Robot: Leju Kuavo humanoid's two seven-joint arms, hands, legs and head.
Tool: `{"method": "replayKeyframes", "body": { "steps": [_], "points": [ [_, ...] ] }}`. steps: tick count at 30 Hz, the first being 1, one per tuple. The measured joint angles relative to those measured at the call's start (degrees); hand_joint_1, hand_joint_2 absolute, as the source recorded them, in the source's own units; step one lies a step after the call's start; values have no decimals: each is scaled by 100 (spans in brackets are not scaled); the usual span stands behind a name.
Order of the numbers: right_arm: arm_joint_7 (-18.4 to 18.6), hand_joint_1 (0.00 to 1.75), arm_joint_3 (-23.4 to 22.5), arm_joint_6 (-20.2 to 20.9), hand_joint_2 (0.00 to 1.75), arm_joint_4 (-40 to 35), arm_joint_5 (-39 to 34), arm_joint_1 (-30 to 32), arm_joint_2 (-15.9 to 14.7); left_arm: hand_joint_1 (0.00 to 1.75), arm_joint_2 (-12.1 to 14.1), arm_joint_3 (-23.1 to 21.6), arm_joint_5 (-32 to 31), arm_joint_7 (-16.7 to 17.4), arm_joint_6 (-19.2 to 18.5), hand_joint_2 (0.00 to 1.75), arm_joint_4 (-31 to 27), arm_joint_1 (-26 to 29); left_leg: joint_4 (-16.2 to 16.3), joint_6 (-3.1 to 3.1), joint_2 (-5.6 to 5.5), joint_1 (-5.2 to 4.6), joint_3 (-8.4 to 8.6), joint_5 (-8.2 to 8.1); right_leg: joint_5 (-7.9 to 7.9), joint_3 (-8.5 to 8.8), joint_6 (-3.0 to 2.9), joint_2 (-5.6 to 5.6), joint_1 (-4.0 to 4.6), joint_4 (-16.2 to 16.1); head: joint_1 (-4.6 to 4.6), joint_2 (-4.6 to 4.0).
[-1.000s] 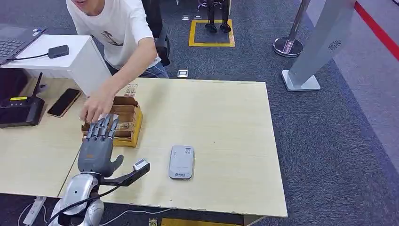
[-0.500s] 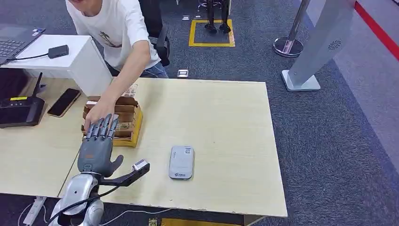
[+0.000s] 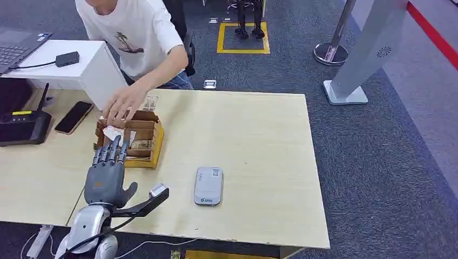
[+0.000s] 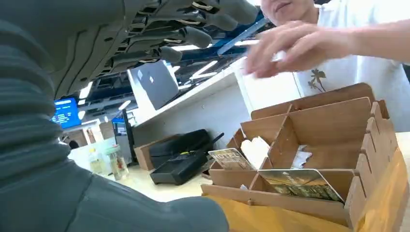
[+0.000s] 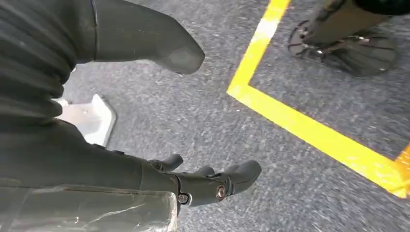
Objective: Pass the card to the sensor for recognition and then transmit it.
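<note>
My left hand (image 3: 105, 175) lies flat above the table with its fingers straight and spread, holding nothing. Its fingertips (image 3: 112, 145) reach the near edge of a wooden card box (image 3: 146, 145). A white card (image 3: 112, 133) stands in the box just beyond them. In the left wrist view the hand (image 4: 96, 43) hovers near the box (image 4: 329, 125), which holds a picture card (image 4: 300, 183) and white cards (image 4: 256, 150). A person's hand (image 3: 124, 105) hovers over the box's far side. The grey card sensor (image 3: 208, 185) lies on the table to the right. My right hand (image 5: 145, 174) hangs over the floor, empty, fingers apart.
The person in a white shirt (image 3: 137, 35) sits behind the wooden table (image 3: 259, 140). A phone (image 3: 73, 117) and a black terminal (image 3: 21, 127) lie at the left. A white desk (image 3: 81, 65) carries a laptop (image 3: 13, 48). A grey pillar stand (image 3: 362, 59) rises at the right.
The person's hand has pulled back from the box's near side to its far side, and a white card now shows by my fingertips. My left hand has drawn slightly back.
</note>
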Motion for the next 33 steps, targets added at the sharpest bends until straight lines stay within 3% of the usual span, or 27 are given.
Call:
{"method": "replayKeyframes", "body": {
  "steps": [8,17,33],
  "points": [
    [48,0,-66,42,175,-2,41,51,0,0,7,-70,0,15,-59,175,2,-3,0,0,1,0,0,-1,0,0,0,1,0,0,0,0],
    [-31,0,-173,81,175,0,57,31,15,0,241,-72,0,181,-627,175,48,-74,0,-1,1,1,0,1,0,0,0,1,0,0,0,0],
    [-20,0,-273,136,175,2,68,-3,20,0,369,-72,-2,68,-741,175,647,-583,0,0,0,0,0,1,0,0,0,1,0,0,0,0]
  ]
}}
